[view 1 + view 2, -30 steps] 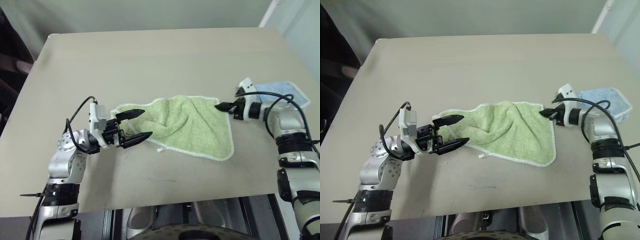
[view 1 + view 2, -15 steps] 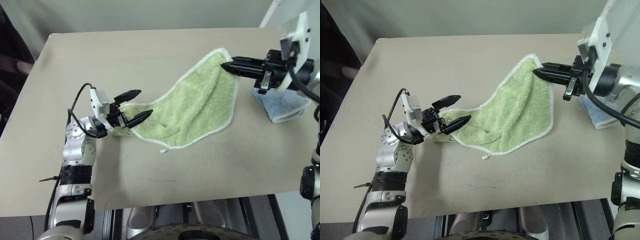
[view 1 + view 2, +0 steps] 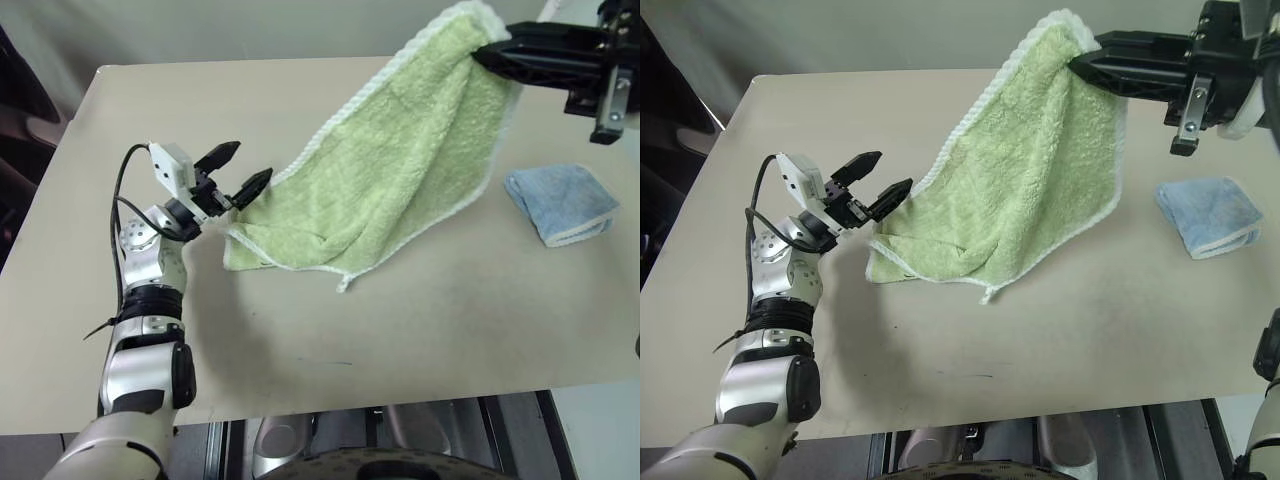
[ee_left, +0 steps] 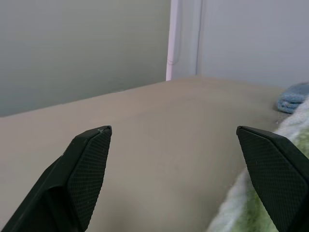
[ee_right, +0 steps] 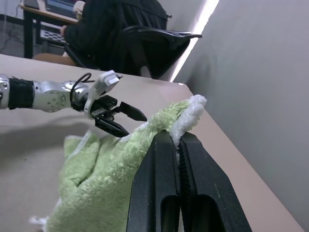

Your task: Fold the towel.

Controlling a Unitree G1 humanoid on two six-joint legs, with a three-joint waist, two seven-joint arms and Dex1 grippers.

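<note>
The light green towel (image 3: 400,170) hangs slanted in the air. Its top corner is pinched in my right gripper (image 3: 485,52), which is shut on it high over the table's far right. The lower part of the towel lies bunched on the table, with a small white tag (image 3: 343,285) at its bottom edge. My left gripper (image 3: 250,162) is open, with nothing between its fingers. It sits right beside the towel's white-edged left border, and I cannot tell whether it touches. In the right wrist view the closed fingers (image 5: 164,183) clamp the white-stitched corner.
A folded light blue towel (image 3: 560,203) lies on the right side of the beige table (image 3: 300,110). The table's front edge runs close below my arms. A person in dark clothes sits on an office chair (image 5: 145,43) beyond the table's left side.
My right gripper has lifted the towel's corner much higher, so most of the towel now hangs off the table. My left gripper has moved forward and up along the towel's left edge, still open.
</note>
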